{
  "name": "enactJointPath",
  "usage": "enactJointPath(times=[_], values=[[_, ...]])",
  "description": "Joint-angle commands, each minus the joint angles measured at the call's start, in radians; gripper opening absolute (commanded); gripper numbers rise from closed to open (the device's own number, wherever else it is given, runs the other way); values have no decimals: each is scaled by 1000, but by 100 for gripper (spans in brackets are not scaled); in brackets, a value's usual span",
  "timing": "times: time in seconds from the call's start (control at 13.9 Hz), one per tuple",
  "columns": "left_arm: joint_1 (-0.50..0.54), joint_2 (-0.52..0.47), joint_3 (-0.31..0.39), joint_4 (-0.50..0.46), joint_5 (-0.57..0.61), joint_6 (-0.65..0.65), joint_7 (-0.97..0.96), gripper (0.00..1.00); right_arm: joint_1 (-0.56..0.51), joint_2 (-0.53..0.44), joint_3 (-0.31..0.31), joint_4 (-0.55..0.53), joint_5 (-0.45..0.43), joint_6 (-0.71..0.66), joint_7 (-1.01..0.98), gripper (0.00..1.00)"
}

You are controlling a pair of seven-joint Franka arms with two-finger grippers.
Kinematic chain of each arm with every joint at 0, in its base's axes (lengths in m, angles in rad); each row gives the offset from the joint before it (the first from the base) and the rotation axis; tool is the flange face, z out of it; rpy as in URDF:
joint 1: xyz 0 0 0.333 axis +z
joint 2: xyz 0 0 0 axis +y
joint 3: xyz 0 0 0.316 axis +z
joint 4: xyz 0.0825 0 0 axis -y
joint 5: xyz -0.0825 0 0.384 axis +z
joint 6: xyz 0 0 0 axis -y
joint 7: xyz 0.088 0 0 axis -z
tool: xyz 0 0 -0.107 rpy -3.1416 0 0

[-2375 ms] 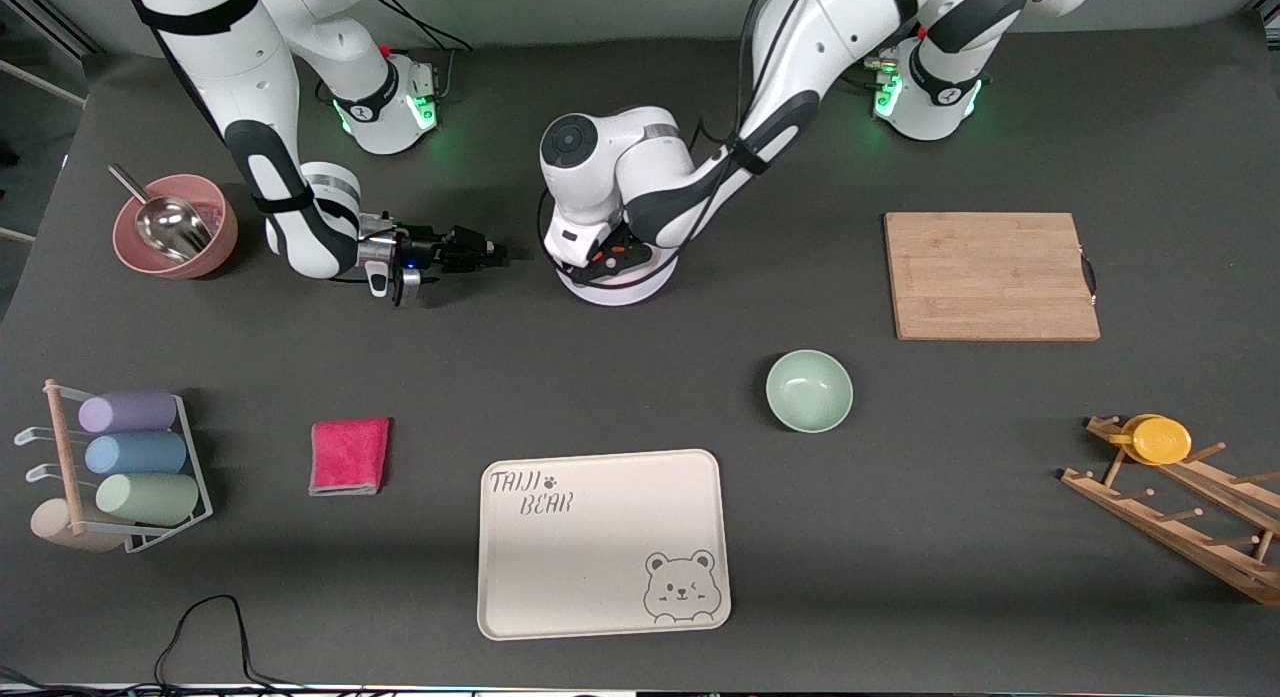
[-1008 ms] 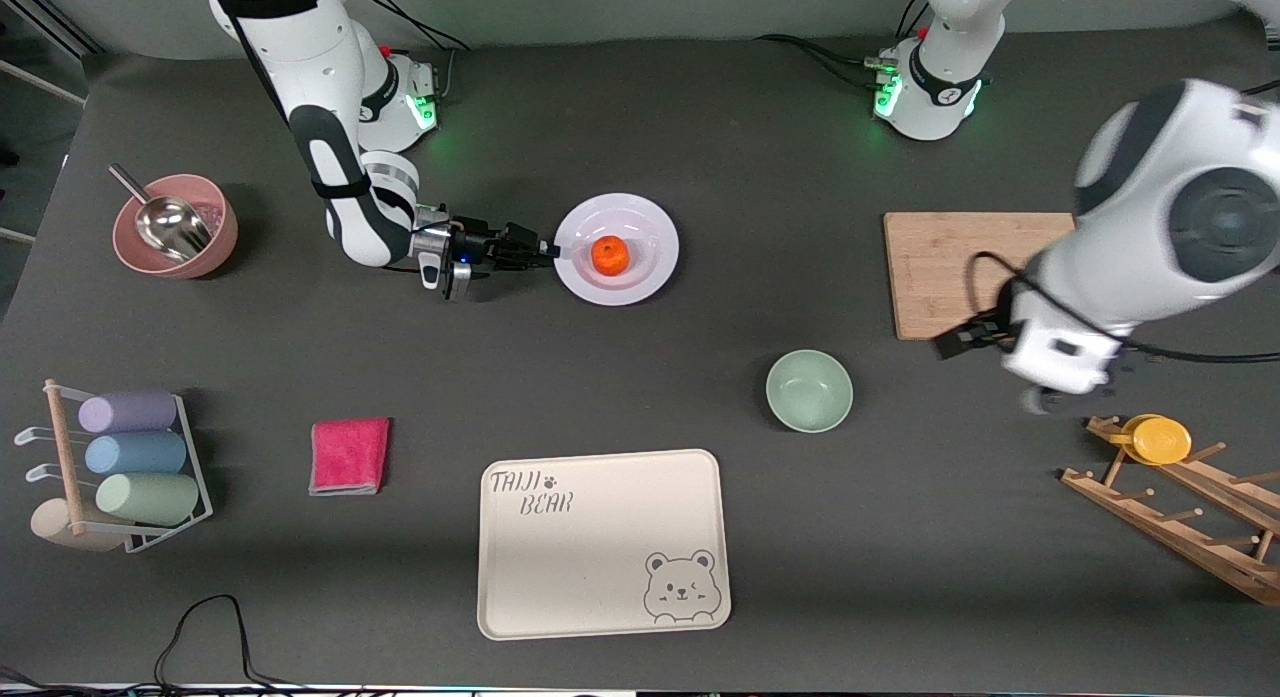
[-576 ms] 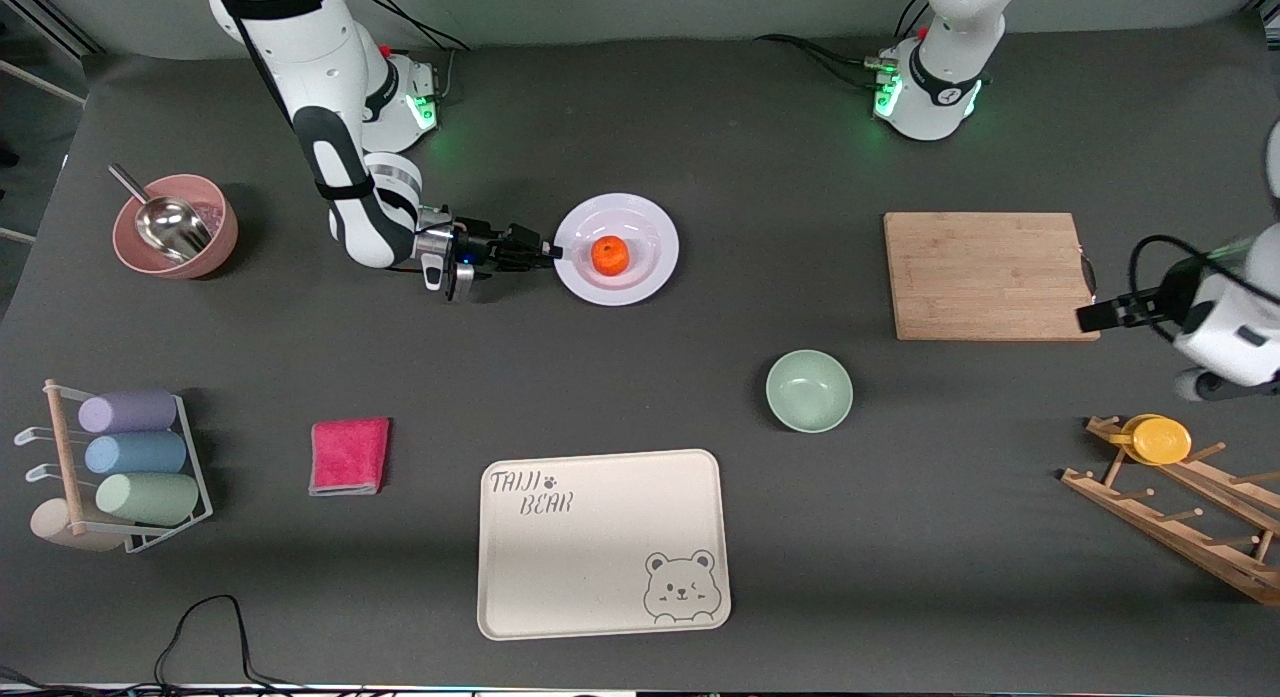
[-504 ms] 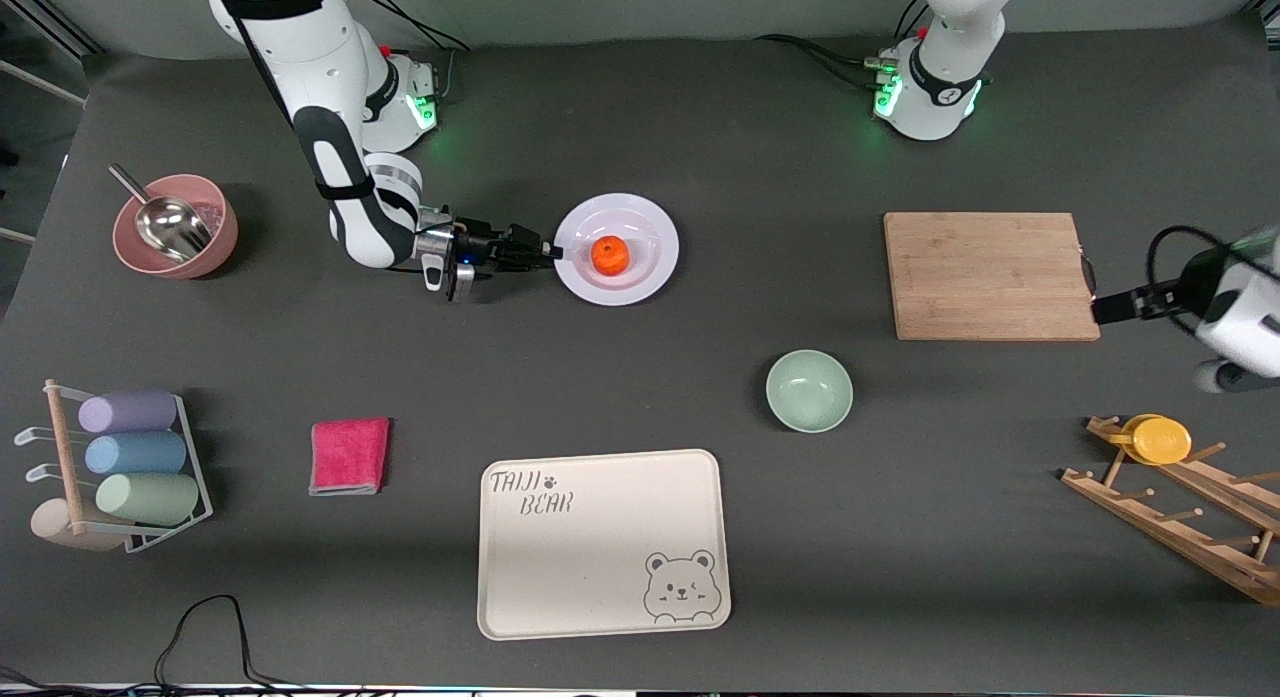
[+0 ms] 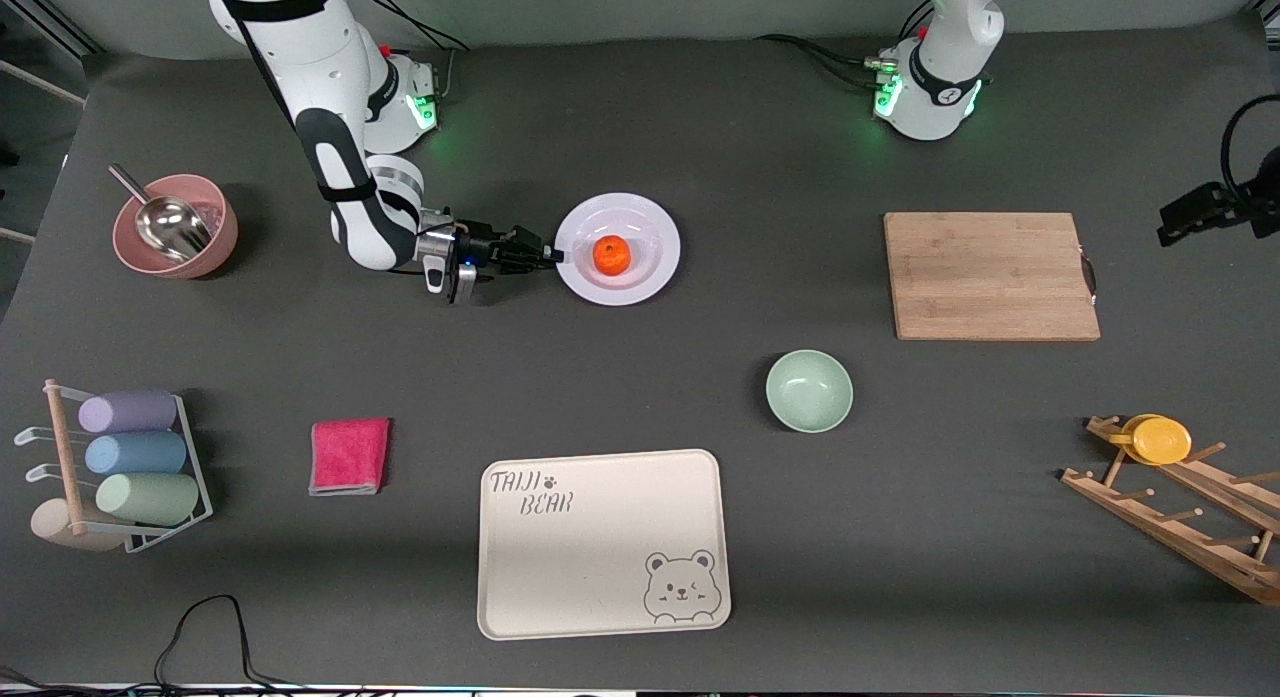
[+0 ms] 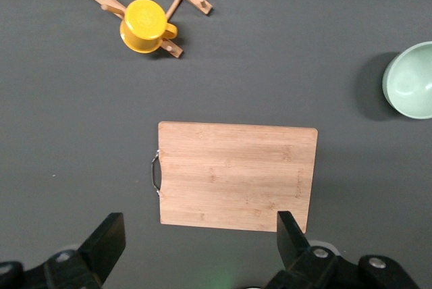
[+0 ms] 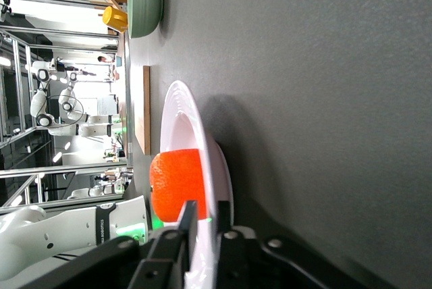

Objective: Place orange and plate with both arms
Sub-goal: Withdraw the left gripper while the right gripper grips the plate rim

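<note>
Dark grey table (image 5: 640, 397), seen from the high front camera. Largest of the loose items is the cream rectangular bear-printed tray (image 5: 603, 543), lying nearest that camera; the bamboo cutting board (image 5: 991, 275) lies toward the left arm's end of the table, with the pale-green bowl (image 5: 809, 390) between board and tray.

The round shallow white plate (image 5: 617, 248) rests on the table, farther from the front camera than the tray and toward the right arm's base. The small bright-orange fruit, the orange (image 5: 611, 255), sits in the plate's well, roughly at its centre.

The right gripper (image 5: 540, 254) reaches in low and level from the right arm's end of the table; the plate therefore lies straight ahead of it along its approach line. In the right wrist view the two fingers (image 7: 186, 228) stand close together with the plate rim (image 7: 202, 167) passing edge-on between them, one finger above the rim and one below, so the gripper appears clamped on the plate.

The left gripper (image 6: 196, 248) hangs high over the edge of the cutting board, fingers spread wide and holding nothing, well apart from plate and orange; this arm is still moving.

The right arm is plainly the nearer to the plate. Any lift should keep the plate level, since the orange is free to roll.
</note>
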Motion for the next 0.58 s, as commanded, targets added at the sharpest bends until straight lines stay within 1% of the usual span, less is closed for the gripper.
enactJointPath(times=[0.0,0.07,0.14,0.29,0.5], values=[[-59,-129,37,-138,3,50,29,100,12,14,3,17,34,-2,-40,2],[-58,-130,17,-138,2,43,26,100,12,14,3,19,35,-4,-40,0],[-58,-129,8,-138,3,41,17,100,12,12,3,20,35,-7,-38,0],[-59,-121,6,-140,3,47,17,100,4,0,3,22,35,-10,-31,0],[-59,-120,4,-143,3,56,17,100,-37,-61,-1,25,26,-63,-14,0]])
